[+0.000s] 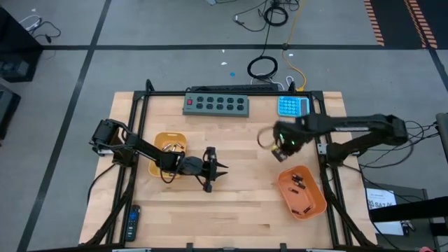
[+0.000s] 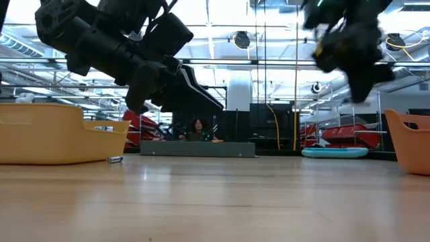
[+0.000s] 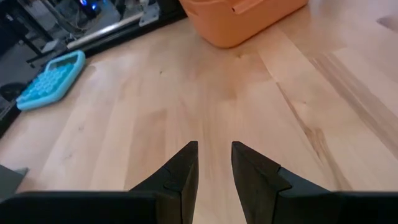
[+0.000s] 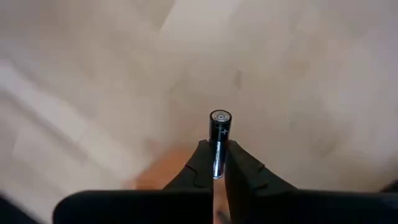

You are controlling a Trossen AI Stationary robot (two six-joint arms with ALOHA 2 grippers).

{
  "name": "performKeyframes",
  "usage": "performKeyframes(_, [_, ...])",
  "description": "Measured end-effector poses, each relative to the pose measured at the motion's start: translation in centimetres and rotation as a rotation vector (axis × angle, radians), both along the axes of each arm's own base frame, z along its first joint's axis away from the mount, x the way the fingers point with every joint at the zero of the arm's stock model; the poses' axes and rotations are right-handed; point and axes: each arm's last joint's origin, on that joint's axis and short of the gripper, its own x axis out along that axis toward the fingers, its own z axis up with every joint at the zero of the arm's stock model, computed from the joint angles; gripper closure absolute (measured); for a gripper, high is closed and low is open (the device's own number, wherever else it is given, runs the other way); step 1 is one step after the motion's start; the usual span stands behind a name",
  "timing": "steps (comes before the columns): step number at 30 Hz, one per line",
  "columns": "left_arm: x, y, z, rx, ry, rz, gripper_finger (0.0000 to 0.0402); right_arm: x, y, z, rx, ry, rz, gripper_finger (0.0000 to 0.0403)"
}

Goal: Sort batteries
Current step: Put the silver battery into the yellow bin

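The orange tray (image 1: pixel 302 193) sits at lower right of the high view, the yellow tray (image 1: pixel 168 145) at centre left. The right gripper (image 4: pixel 217 163), above the orange tray, pinches a dark battery (image 4: pixel 219 127) low on its body, long axis along the fingers, plus end outward. It looks light, rigid and slippery; gripping mid-body seems safest. The left gripper (image 3: pixel 214 163), mid-table, is slightly open and empty

Left pincer (image 1: pixel 220 170) open at table centre; right pincer (image 1: pixel 281 152) above orange tray (image 1: pixel 316 204) holding a dark battery (image 1: pixel 299 194).
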Motion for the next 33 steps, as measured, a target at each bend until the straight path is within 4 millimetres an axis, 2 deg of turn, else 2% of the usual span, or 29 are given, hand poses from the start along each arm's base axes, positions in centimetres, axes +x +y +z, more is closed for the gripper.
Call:
performKeyframes(4, [-0.1,0.0,-0.2,-0.017,0.019,0.013,0.0294,-1.5,4.3,0.2,0.038,0.002,0.005,0.0402])
performKeyframes(8, [-0.1,0.0,-0.2,-0.072,0.018,0.039,0.0294,-2.8,8.1,-1.1,0.072,0.049,0.025,0.0403])
performKeyframes(11, [-0.2,0.1,-0.3,-0.143,0.03,0.076,0.0294,-3.4,9.9,-2.3,0.089,0.052,0.05,0.0401])
performKeyframes(15, [-0.5,0.4,-0.5,-0.196,0.098,0.147,0.0294,-4.5,10.4,-4.7,0.015,0.113,0.049,0.0378])
performKeyframes(20, [-1.4,1.7,1.4,-0.228,0.158,0.278,0.0294,-5.2,10.3,-6.7,-0.004,0.129,0.082,0.0322])
performKeyframes(23, [-1.9,2.4,3.0,-0.243,0.136,0.301,0.0294,-5.1,10.2,-7.0,-0.034,0.099,0.114,0.0304])
performKeyframes(27, [-2.6,2.6,4.9,-0.259,0.091,0.299,0.0294,-5.2,10.3,-7.0,0.007,0.128,0.122,0.0306])
performKeyframes(33, [-3.1,2.7,5.6,-0.284,0.09,0.306,0.0294,-5.2,10.5,-5.8,0.018,0.176,0.056,0.0299])
